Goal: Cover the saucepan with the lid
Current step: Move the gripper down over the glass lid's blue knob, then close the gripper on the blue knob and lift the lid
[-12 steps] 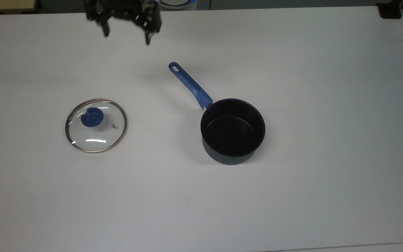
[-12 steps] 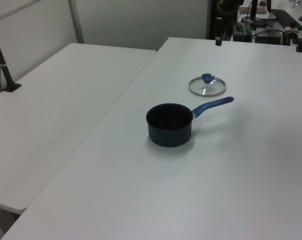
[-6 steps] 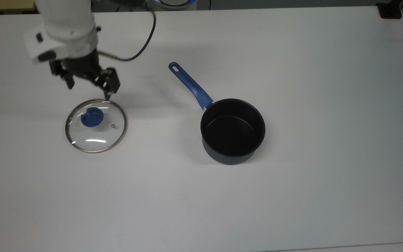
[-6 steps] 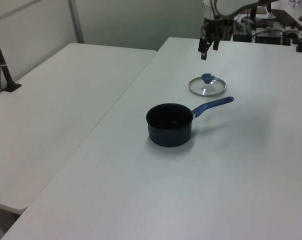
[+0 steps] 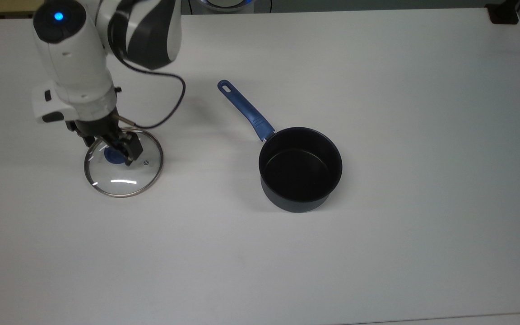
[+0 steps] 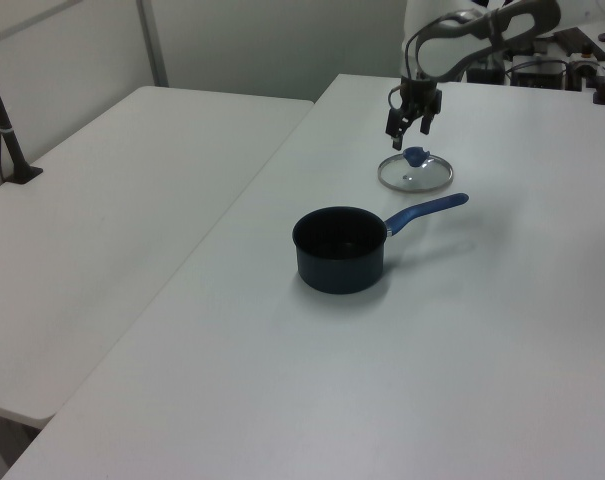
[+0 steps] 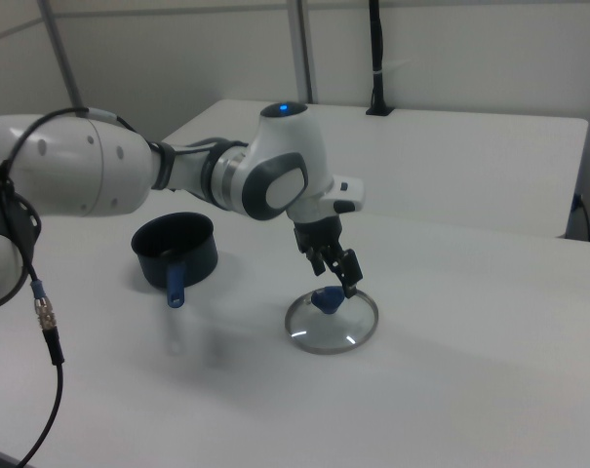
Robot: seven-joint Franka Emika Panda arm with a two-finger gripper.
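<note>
The lid point(image 5: 123, 162) lies flat on the white worktop point(image 5: 377, 248), knob up, toward the top view's left, with bare surface all round it and no edge close by. Order below runs from largest to smallest.

Worktop: it carries only the two task things. In the left view a second table point(image 6: 112, 220) adjoins it on the left view's left, well apart from the work.

My arm point(image 7: 207, 180): it reaches in from the top view's upper left, and its cable point(image 5: 169, 108) loops over the worktop between the lid and the pan handle.

The saucepan point(image 5: 300, 168): upright and empty, well apart from the lid toward the top view's right. Its long blue handle point(image 5: 245, 109) runs up and to the top view's left, so the eyelet end points roughly toward my side; I judge that a carry from lid to pan would pass just below the handle rather than across it.

My tool point(image 5: 116, 145): the fingers are parted and point down, straddling the blue knob point(image 6: 414, 155). The left view and right view place the fingertips just above the knob, not yet gripping it; I hold nothing.

The relation that matters: the knob sits directly beneath my tool, so I judge the coming move to be a short straight descent, then a closing on the knob.
</note>
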